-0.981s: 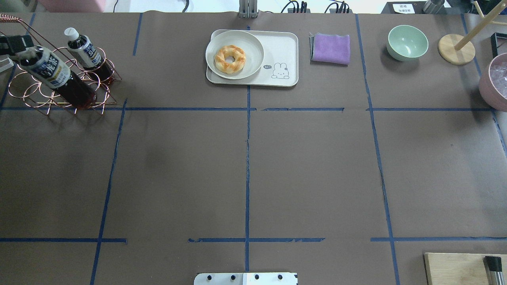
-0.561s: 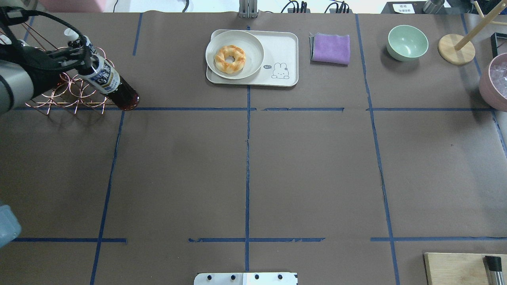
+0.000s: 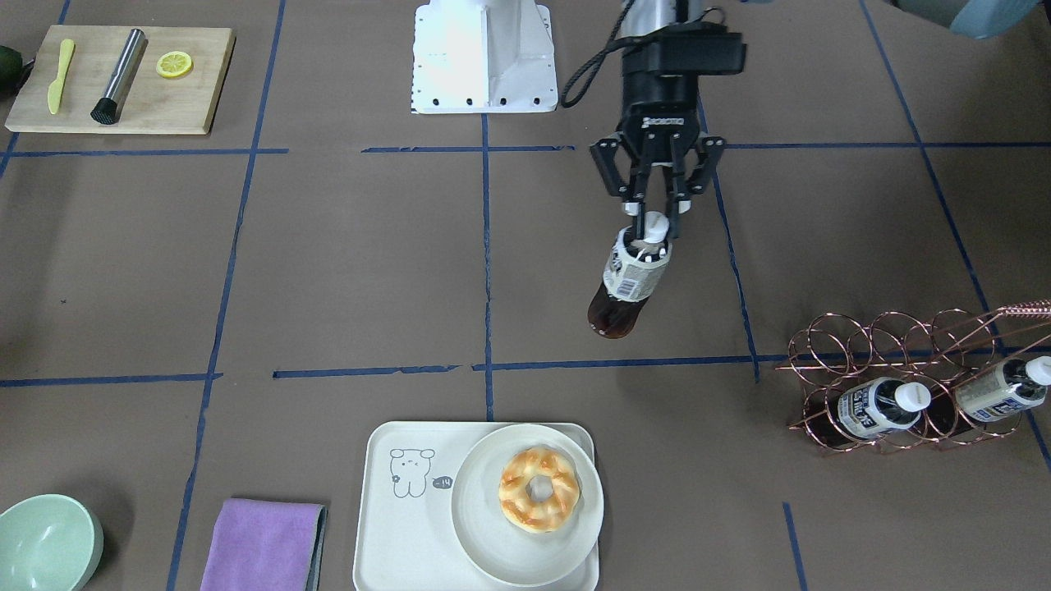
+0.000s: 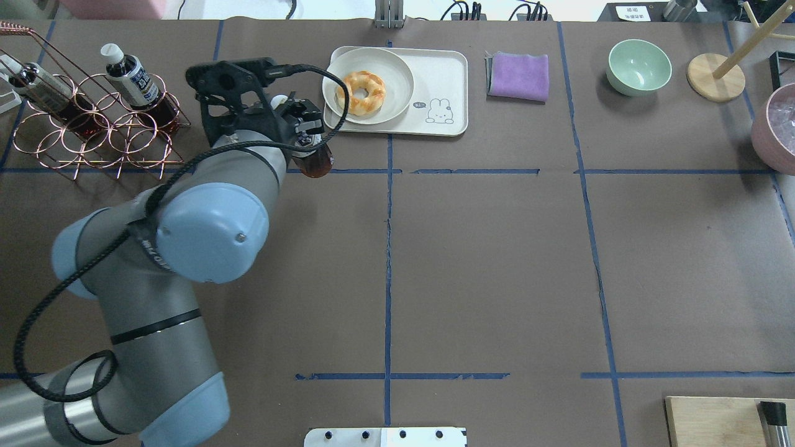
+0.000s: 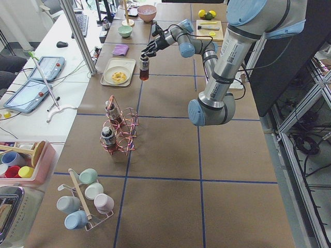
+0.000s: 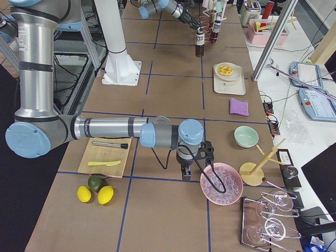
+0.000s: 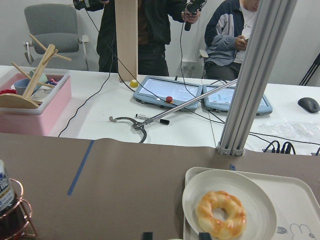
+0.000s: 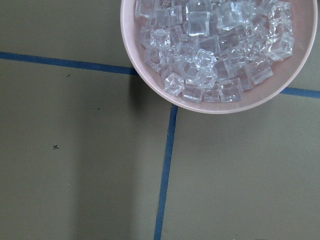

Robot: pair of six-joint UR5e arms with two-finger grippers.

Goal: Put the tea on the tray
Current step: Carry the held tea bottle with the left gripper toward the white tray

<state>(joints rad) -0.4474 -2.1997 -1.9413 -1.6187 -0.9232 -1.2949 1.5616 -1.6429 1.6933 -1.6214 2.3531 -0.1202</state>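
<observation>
Aloft, left gripper clamped on tea by its cap, near tray rim, not touching.

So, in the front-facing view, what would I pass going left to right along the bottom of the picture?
Green bowl, purple cloth, cream tray, copper wire rack.

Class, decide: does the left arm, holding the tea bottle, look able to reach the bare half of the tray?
Probably yes. The left gripper holds the tea near the tray; nothing stands between, and the plate fills only its other half.
</observation>
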